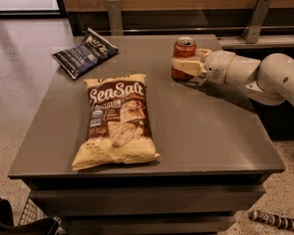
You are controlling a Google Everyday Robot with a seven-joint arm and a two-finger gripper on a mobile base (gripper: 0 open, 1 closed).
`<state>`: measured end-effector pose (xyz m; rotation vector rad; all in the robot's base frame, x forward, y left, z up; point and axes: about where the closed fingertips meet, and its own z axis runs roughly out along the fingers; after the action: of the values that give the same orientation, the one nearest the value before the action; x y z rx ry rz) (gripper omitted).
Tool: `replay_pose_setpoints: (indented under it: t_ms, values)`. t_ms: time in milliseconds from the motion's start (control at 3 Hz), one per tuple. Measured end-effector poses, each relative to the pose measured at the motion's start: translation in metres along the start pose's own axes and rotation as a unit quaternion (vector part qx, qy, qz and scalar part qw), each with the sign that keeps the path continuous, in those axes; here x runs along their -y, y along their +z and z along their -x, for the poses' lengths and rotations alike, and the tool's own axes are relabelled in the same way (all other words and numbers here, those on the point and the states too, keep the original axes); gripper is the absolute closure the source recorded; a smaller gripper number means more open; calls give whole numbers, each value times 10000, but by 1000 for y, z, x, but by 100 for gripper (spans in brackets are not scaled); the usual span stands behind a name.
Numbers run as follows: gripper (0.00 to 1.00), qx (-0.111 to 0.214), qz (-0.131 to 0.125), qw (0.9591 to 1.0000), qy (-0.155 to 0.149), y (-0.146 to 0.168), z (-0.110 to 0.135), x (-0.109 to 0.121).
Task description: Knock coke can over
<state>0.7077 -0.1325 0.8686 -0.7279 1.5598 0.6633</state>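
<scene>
Presently the gripper (pixel 188 65) hugs the upright coke can (pixel 184 49), its opening untellable.

White gripper (pixel 186 65) sits at the small red coke can (pixel 184 47), far side of the grey tabletop (pixel 201 131). The near right half is open. Left side obstacles: large yellow-brown Sea Salt chip bag (pixel 116 119) and a dark blue snack bag (pixel 85 53) in the far-left corner.

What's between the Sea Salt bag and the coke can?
Nothing: bare tabletop separates the Sea Salt bag from the coke can in the camera view. The gripper is against the can.
</scene>
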Motion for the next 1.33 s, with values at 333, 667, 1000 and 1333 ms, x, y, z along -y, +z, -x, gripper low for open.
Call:
replay_pose_setpoints:
  t_ms: [333,667,1000,1333]
  values:
    - [100,-288,8,9995,-164,-2,13,0]
    - [100,-982,-36,9937,-542,-12,41,2]
    - [100,-1533,-132,9848,-808,-22,55,6]
    - [100,-2209,-325,9693,-1028,-29,51,11]
